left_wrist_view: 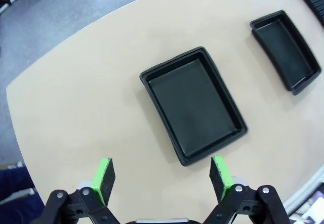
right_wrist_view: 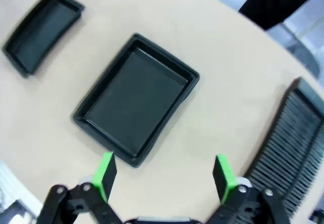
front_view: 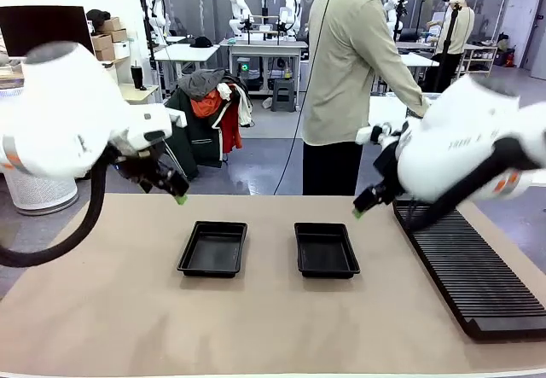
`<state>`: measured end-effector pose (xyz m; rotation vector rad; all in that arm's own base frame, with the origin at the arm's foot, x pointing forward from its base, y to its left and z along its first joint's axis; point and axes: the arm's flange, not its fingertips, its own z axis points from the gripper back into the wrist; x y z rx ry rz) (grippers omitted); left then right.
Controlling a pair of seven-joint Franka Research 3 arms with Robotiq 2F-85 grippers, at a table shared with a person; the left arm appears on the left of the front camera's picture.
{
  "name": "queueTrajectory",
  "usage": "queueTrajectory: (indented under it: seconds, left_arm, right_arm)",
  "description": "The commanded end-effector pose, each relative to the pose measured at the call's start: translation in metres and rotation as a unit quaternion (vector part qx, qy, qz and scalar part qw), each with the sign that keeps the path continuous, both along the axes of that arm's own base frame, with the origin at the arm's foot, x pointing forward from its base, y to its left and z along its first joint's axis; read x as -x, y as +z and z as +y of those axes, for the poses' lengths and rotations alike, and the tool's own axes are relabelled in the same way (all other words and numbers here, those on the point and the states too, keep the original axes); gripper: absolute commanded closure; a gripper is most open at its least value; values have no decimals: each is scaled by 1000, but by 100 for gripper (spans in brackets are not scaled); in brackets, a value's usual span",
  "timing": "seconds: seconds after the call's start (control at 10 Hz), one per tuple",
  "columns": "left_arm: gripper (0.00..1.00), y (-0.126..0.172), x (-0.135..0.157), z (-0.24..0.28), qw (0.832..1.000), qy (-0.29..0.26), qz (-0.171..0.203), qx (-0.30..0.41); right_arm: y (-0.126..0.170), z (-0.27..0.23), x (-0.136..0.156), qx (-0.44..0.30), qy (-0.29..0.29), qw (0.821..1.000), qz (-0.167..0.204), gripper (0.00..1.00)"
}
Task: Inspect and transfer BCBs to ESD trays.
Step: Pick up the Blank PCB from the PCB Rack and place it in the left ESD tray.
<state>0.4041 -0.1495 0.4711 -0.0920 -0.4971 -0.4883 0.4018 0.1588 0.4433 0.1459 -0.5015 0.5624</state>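
Black left ESD tray (front_view: 213,248) and right ESD tray (front_view: 326,250) sit empty, so no transfer seems done; left gripper (left_wrist_view: 162,171) and right gripper (right_wrist_view: 164,172) hover, fingers spread, holding nothing.

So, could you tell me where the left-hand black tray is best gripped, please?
Probably the left tray's near short rim, from straight above, one finger inside the wall, one outside: it lies flat and empty, with a raised flared edge.

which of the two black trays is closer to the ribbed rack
The right ESD tray, next to the ribbed rack; the left ESD tray lies farther from it.
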Motion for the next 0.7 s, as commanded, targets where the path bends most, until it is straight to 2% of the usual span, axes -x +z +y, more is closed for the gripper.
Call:
queueTrajectory:
  seconds: [0.0,0.3,0.6]
  left_arm:
    - [0,34,3,12,997,43,48,48]
    - [0,85,16,27,986,66,110,110]
    - [0,125,33,43,975,108,117,155]
  right_arm:
    - [53,-23,-2,-60,-14,997,48,0]
    - [118,-49,2,-91,-53,989,109,0]
    - [167,-77,4,-127,-82,973,174,0]
